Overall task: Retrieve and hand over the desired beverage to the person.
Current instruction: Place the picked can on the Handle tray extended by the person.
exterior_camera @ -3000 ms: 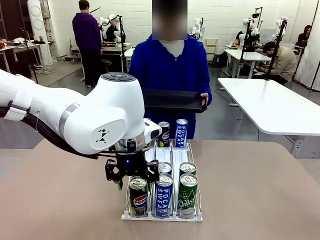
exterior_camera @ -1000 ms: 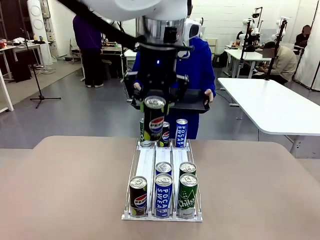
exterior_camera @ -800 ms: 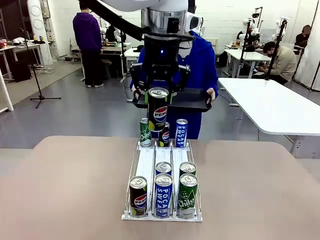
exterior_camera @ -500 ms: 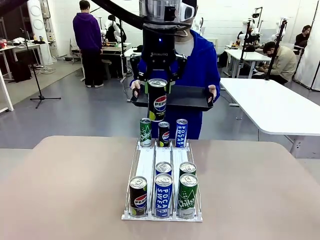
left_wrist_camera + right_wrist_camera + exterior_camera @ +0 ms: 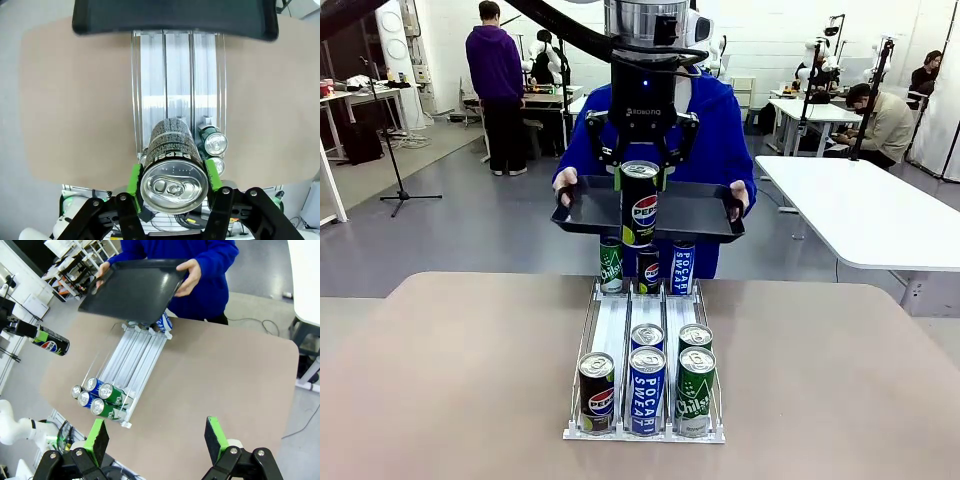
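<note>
So the Pepsi can (image 5: pixel 640 210) is clamped upright in the left hand (image 5: pixel 641 180), upper middle of the front frame, in front of the black tray (image 5: pixel 705 212) held out by the person (image 5: pixel 725 135), while the right hand (image 5: pixel 156 439) is spread wide open at the bottom of its wrist frame.

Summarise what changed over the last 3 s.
The left gripper, shut on the black Pepsi can, rose from the clear acrylic rack's front-left lane and carried it across to the black plastic tray, which the person in the blue hoodie brought forward and tilted. Middle and right lanes' cans stayed put. Right gripper is open.
</note>
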Robot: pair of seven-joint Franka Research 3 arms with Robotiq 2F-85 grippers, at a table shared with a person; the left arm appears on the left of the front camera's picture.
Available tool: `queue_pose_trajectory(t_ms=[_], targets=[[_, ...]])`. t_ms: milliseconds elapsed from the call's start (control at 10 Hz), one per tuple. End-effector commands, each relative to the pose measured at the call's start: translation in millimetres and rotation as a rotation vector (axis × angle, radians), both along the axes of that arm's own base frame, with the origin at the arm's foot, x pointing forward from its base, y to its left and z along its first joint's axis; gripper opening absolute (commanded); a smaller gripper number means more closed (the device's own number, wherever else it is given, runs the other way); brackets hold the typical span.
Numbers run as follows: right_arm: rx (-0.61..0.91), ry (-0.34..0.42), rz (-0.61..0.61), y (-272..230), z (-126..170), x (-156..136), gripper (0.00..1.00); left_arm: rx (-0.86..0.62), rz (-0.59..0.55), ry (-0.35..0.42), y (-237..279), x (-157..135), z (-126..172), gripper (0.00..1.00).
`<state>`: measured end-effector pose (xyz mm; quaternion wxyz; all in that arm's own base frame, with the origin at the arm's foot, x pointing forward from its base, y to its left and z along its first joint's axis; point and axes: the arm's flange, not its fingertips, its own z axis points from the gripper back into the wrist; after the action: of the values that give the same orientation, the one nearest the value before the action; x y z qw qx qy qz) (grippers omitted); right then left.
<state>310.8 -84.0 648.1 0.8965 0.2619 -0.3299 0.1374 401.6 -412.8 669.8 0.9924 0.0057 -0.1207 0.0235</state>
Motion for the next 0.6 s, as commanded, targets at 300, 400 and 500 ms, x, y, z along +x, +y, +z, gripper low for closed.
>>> queue_pose_trajectory(t_ms=[300,400,500], targets=[[0.024,-0.008,0.025,0.0,-0.5,2.4,1.00,-0.002,0.009,-0.010,4.8,-1.0,0.9,0.38],[0.024,-0.008,0.025,0.0,-0.5,2.4,1.00,-0.002,0.009,-0.010,4.8,-1.0,0.9,0.38],[0.024,-0.008,0.025,0.0,-0.5,2.4,1.00,-0.002,0.009,-0.010,4.8,-1.0,0.9,0.38]])
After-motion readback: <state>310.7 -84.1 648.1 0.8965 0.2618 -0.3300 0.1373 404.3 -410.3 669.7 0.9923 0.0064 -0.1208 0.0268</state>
